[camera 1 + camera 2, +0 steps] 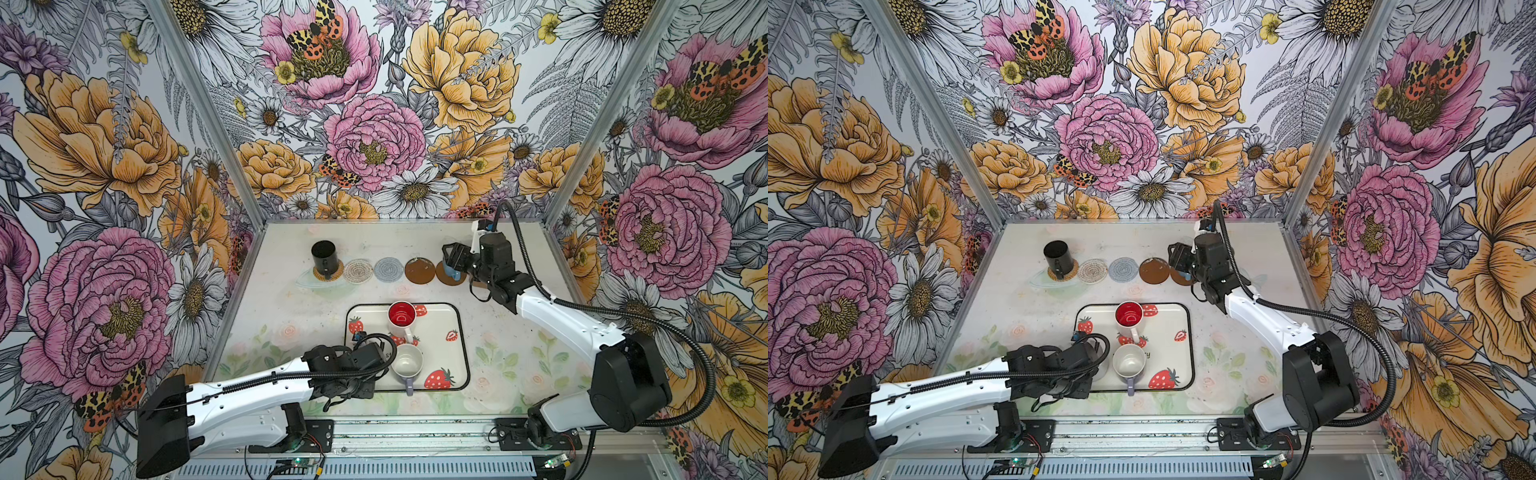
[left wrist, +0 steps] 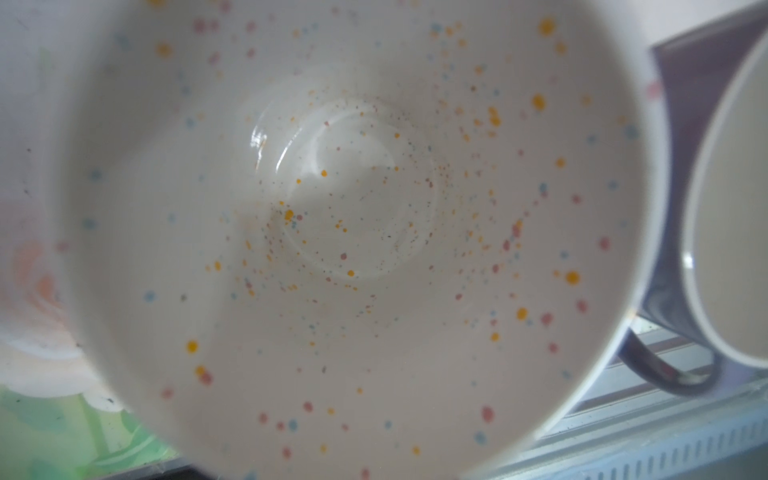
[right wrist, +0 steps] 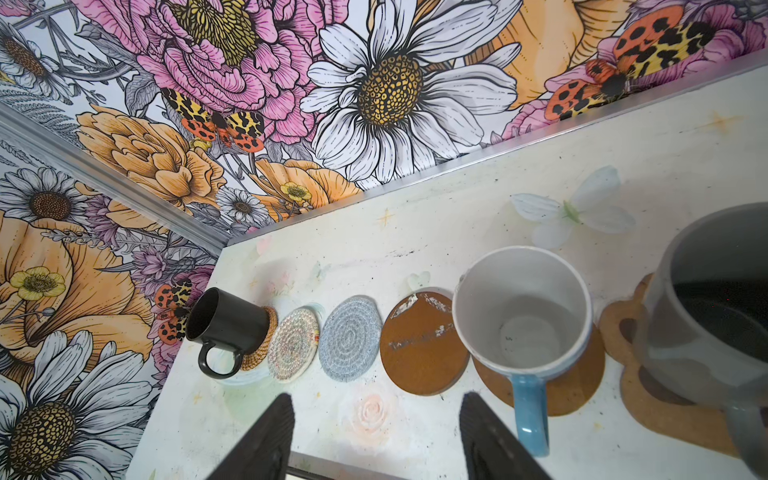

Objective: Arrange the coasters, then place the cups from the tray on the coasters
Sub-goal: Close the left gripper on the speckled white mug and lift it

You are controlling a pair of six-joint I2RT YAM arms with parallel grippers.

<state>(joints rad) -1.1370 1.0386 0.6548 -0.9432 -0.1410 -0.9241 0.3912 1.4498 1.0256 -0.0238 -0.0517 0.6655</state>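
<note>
Top views both show my left gripper [image 1: 368, 368] low over the left part of the tray [image 1: 444, 332] at near centre. Its fingers are hidden from above, so I cannot tell how they stand. Also on the tray are the white mug with red inside [image 1: 402, 314] and the lilac mug [image 1: 407, 363]. Along the far side, the black mug [image 1: 325, 257] sits on the rattan coaster [image 1: 337, 272]. The cream coaster [image 1: 358, 271], grey-blue coaster [image 1: 388, 269] and brown coaster [image 1: 419, 271] lie bare.

Left wrist view: I look down into the speckled white mug [image 2: 332, 208], just beside the lilac mug. No fingers show. I judge I am taking hold of it.

Right wrist view: my right gripper [image 3: 378, 399] is spread and empty. The light blue mug [image 3: 523, 316] stands on the other brown coaster [image 3: 582, 386], and the grey mug [image 3: 715, 311] on the paw coaster [image 3: 619, 328].

Next I need a firm hold, a lift clear of the lilac mug, then a carry to a bare coaster.
</note>
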